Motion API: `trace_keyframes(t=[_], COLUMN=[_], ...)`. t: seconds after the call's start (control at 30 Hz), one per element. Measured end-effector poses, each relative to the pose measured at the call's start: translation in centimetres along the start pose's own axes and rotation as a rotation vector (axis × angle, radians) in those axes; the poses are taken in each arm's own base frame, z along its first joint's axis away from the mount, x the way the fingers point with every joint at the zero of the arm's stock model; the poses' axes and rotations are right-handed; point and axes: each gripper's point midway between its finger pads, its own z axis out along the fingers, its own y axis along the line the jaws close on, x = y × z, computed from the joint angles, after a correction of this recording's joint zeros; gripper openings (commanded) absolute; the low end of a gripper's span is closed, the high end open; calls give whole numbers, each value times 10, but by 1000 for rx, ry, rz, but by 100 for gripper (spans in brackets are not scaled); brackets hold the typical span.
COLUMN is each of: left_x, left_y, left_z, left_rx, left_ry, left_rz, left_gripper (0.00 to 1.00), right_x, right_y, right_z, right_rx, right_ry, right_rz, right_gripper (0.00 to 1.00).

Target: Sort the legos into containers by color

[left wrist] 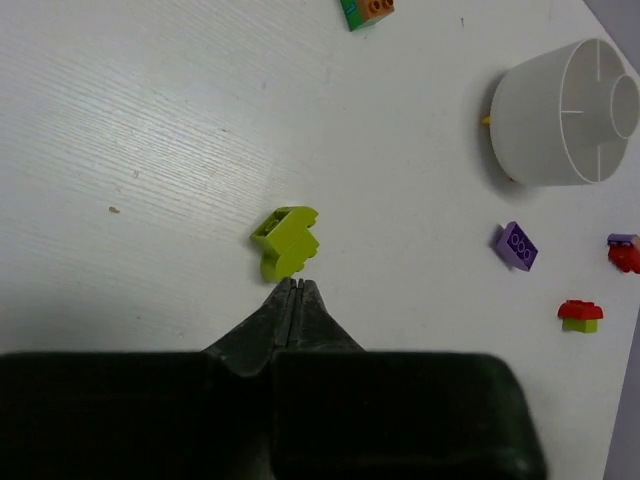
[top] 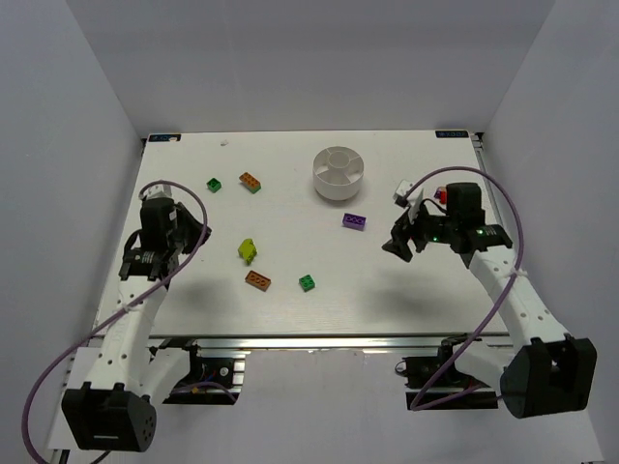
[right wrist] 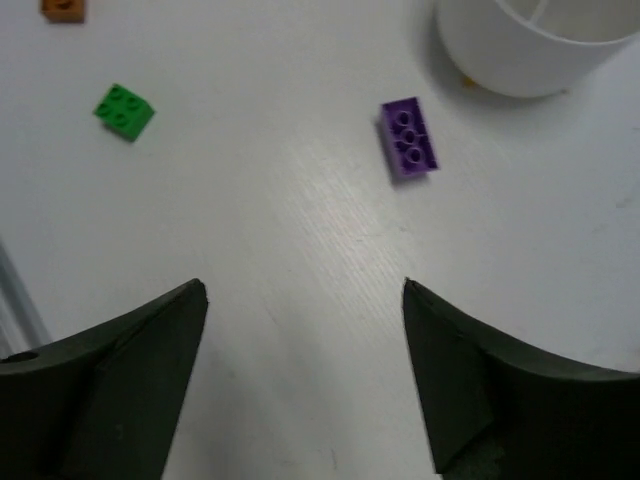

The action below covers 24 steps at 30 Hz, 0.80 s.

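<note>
1. Left gripper (left wrist: 295,285): the fingers are pressed together with nothing between them. The tips are well above the yellow-green studded plastic brick (left wrist: 287,240), which lies tilted on the white table (top: 193,290). They do not touch it.
2. Far green studded brick (top: 214,185) and far orange studded brick (top: 250,182): near each other toward the back of the table, left of centre.
3. Near orange studded brick (top: 257,280) and near green studded brick (top: 307,282): toward the front, just past the yellow-green brick.
4. Round white plastic dish with wedge compartments (top: 338,174): upright at back centre. All bricks listed here lie outside it, on the table.
5. Purple studded brick (right wrist: 408,137): flat, hollow underside up, near the dish on its front-right side.
6. Small red piece on a yellow-green piece (left wrist: 580,315): right of the purple brick.
7. Right gripper (right wrist: 305,290): the fingers are spread wide and grasp nothing. It hangs above bare table, apart from the purple brick.
</note>
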Motion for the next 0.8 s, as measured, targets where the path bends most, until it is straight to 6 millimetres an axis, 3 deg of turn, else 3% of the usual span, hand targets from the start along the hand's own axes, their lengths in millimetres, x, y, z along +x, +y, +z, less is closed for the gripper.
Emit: trace_keyframes(t=[0.03, 0.07, 0.1, 0.13, 0.17, 0.2, 0.27, 0.37, 0.67, 0.8], left_x=[-2, -4, -7, -10, -13, -16, -21, -30, -65, -59], left_y=[-1, -2, -3, -5, -7, -8, -10, -7, 4, 16], left_z=[2, 6, 10, 16, 24, 32, 49, 81, 190, 231], left_rx=[-7, -20, -31, -43, -55, -72, -98, -162, -307, -359], left_ry=[6, 20, 30, 45, 60, 78, 106, 149, 200, 241], left_rz=[-2, -3, -5, -8, -12, -17, -30, -38, 6, 11], left_gripper=[4, 13, 25, 37, 54, 60, 68, 70, 71, 71], right_x=[1, 1, 3, 4, 5, 6, 6, 1, -8, -8], right_y=[7, 14, 19, 23, 27, 30, 35, 35, 32, 32], right_z=[6, 11, 17, 22, 26, 30, 35, 42, 46, 47], right_rx=[-44, -83, -117, -139, -155, -168, -181, -183, -181, -183], right_ry=[2, 6, 13, 19, 26, 32, 39, 30, -5, -7], right_rz=[5, 17, 39, 65, 99, 134, 194, 237, 245, 242], right_gripper=[64, 2, 0, 0, 7, 30, 64, 71, 74, 75])
